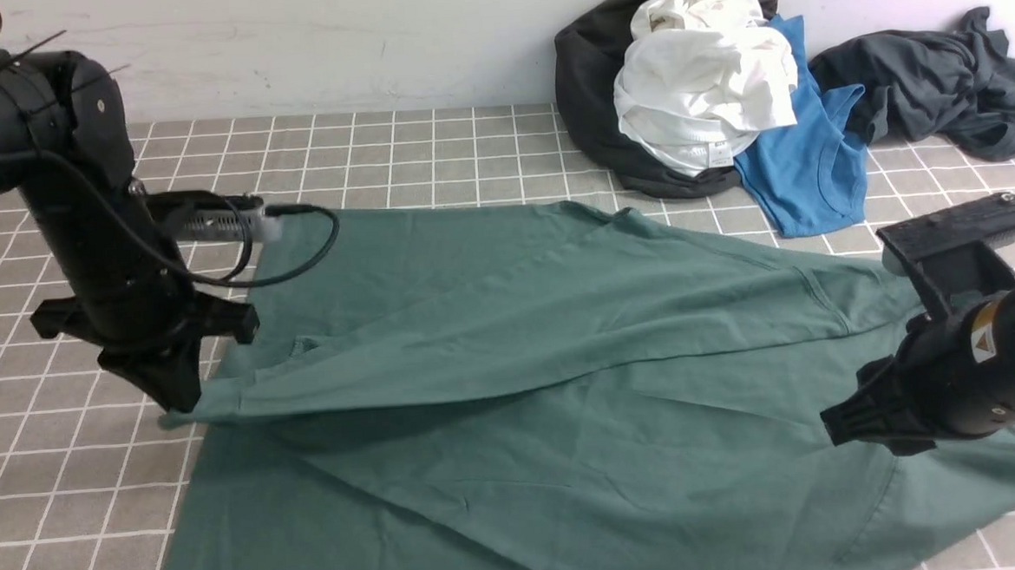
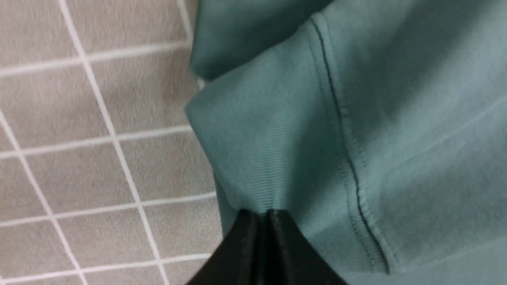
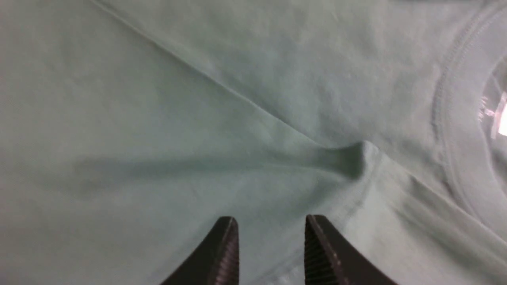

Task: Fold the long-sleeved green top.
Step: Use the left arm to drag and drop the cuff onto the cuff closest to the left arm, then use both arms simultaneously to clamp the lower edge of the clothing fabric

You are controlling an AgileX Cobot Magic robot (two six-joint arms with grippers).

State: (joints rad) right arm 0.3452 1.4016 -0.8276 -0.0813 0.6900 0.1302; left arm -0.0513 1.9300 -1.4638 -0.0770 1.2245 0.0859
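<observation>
- The green long-sleeved top (image 1: 570, 490) is lying spread on the grid-patterned table cover (image 1: 68, 516). Its near edge is running out of the bottom of the front view, and it is filling most of the middle.
- My left gripper (image 1: 185, 406) is pinching the ribbed cuff (image 2: 273, 158) of one sleeve, jaws pressed together on the cloth at the top's left side.
- That sleeve (image 1: 520, 354) is running as a raised band across the body, from the right side over to the left gripper.
- My right gripper (image 3: 271, 231) is hanging over the top near its collar (image 3: 445, 118), jaws apart with nothing between them. The tips are not touching the fabric.
- By the far wall (image 1: 330, 42) a white garment (image 1: 706, 92) is sitting on a black garment (image 1: 588, 81), with a blue shirt (image 1: 805, 165) and a dark grey garment (image 1: 931, 80) alongside.
</observation>
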